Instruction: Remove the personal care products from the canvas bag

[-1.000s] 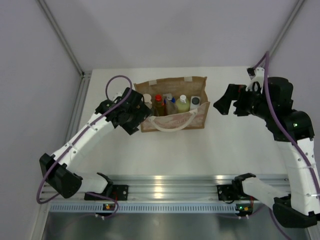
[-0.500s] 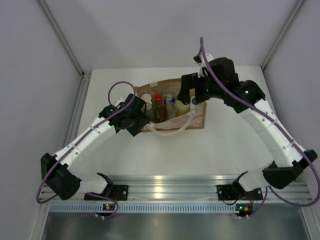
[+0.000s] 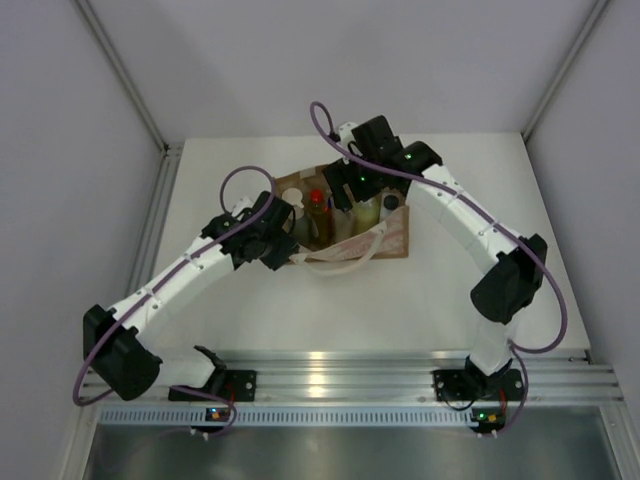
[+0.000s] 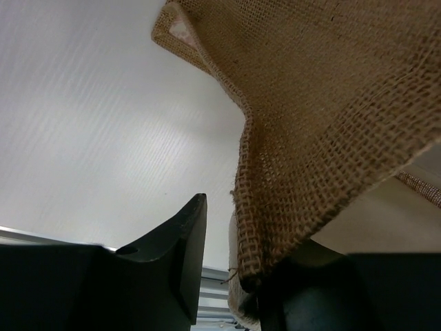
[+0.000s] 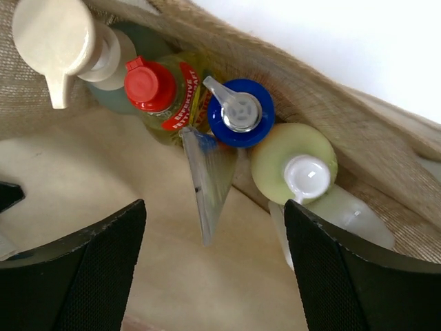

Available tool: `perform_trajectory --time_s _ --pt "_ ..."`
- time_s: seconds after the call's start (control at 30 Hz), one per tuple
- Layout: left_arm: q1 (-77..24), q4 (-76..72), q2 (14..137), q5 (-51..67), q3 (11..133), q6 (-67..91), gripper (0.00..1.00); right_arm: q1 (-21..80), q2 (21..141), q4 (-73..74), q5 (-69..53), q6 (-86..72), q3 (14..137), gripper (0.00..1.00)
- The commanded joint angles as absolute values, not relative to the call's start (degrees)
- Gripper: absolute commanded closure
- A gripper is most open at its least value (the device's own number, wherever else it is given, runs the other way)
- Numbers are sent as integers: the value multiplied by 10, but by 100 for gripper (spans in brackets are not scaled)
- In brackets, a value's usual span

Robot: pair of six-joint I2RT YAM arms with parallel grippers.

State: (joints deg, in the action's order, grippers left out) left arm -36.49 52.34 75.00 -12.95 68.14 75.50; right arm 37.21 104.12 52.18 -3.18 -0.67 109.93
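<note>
The canvas bag [image 3: 392, 236] stands on the table with its mouth up. My left gripper [image 3: 283, 240] is at the bag's left end. In the left wrist view its jaws are drawn in round the burlap edge [image 4: 310, 138]; the fabric lies against the right finger [image 4: 310, 289], with a thin gap at the left finger [image 4: 186, 262]. My right gripper [image 5: 213, 276] hangs open over the bag's mouth. Below it stand a pale-capped cylinder [image 5: 52, 38], a red-capped amber bottle [image 5: 148, 86], a blue-capped bottle [image 5: 240, 112] and a pale-yellow bottle [image 5: 296, 169], with a flat sachet [image 5: 210, 179] and a white bottle [image 5: 341, 214].
The white table [image 3: 300, 300] is closed in by pale walls at the left, right and back. An aluminium rail [image 3: 330, 368] with both arm bases runs along the near edge. Purple cables loop above each arm.
My right arm has swung in from the right side to above the bag's mouth, and its jaws have narrowed a little. My left gripper has closed on the bag's left end.
</note>
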Motion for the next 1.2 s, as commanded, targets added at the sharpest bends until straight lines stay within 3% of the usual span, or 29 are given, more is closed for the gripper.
perform_trajectory --time_s 0.0,0.47,0.6,0.67,0.73,0.8,1.17 --pt "-367 533 744 -144 666 751 64 400 1056 504 -45 37 1122 22" --pt "-367 532 761 -143 694 739 64 413 1153 474 -11 60 1089 44" --pt "-367 532 764 -142 703 737 64 413 1151 457 18 50 1064 74" --pt "-367 532 766 -141 706 735 64 414 1148 456 21 49 1063 84" --pt "-367 531 766 -140 708 735 64 414 1136 455 29 49 1066 87" --pt "-367 532 766 -140 708 735 65 414 1120 456 39 49 1075 100" --pt "-366 532 768 -146 709 735 64 401 1046 529 70 11 1180 100"
